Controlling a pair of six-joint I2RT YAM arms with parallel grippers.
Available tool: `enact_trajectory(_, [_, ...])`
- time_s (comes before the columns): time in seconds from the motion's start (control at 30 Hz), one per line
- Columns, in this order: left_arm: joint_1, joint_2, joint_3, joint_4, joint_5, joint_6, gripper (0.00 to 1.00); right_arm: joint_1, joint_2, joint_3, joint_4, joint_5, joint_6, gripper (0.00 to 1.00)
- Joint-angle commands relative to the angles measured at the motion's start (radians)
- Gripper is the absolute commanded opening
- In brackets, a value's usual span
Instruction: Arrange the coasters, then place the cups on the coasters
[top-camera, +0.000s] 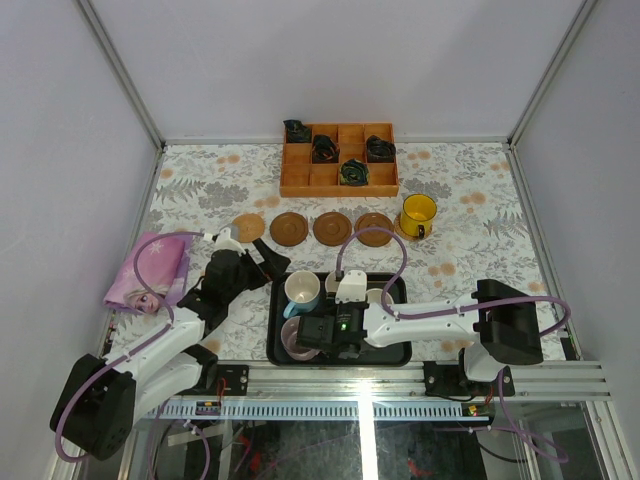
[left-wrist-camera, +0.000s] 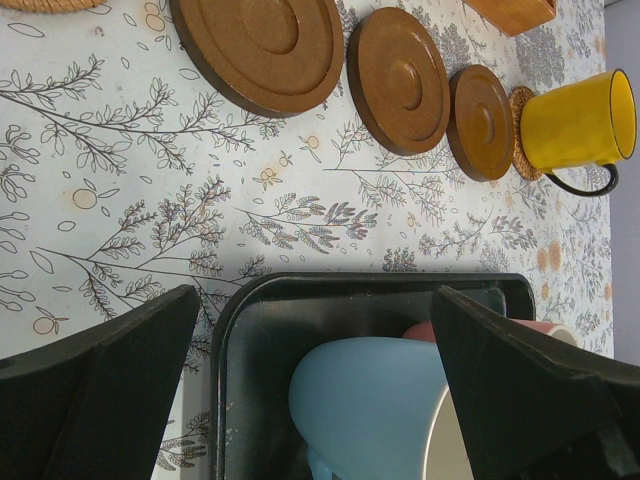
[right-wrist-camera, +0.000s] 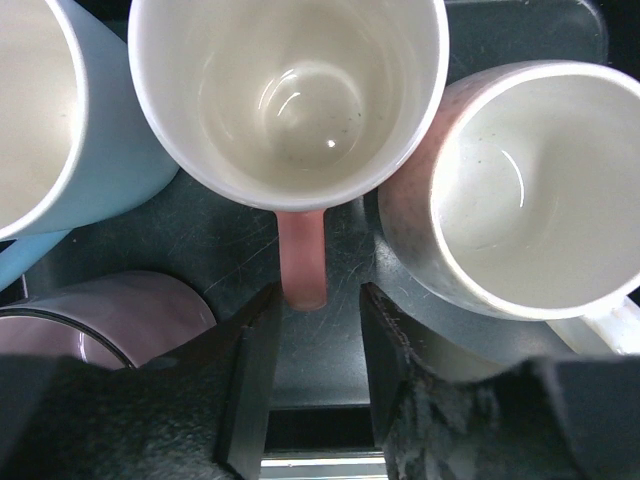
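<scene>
Cups (top-camera: 302, 290) are standing in the black tray (top-camera: 274, 325); the yellow cup (top-camera: 418, 213) is sitting on a woven coaster (left-wrist-camera: 520, 120).
Right pincer (right-wrist-camera: 318, 310) is straddling the handle (right-wrist-camera: 302, 255) of the pink cup (right-wrist-camera: 290, 90), partly open; left pincer (left-wrist-camera: 315, 310) is hanging wide open.

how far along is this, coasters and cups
Done: the five coasters lie in a row, and the yellow cup sits on the right-end woven one. In hand: the right gripper straddles the handle of the pink cup in the tray, grip unconfirmed. To do: four cups sit in the tray, four coasters bare; the left gripper hangs open.
</scene>
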Motion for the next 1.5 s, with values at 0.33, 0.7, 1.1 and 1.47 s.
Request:
enact_trajectory(0.33, [-0.004,0.003,-0.014,0.06,0.008,-0.009,1.0,0.008,0.012,0.071,-0.061,0.1,0.011,0.48])
enact_trajectory(0.7, [-0.004,-0.015,-0.024,0.065,0.001,-0.01,1.0,0.002,0.052,0.076,-0.042,0.111,0.006,0.47])
enact_trajectory(1.1, [-0.005,-0.004,-0.024,0.067,0.002,-0.013,1.0,-0.028,0.093,0.064,0.002,0.081,-0.026,0.25])
enact_trajectory(1.47, [-0.005,-0.007,-0.025,0.063,-0.001,-0.015,1.0,-0.026,0.128,0.119,-0.039,0.086,-0.087,0.0])
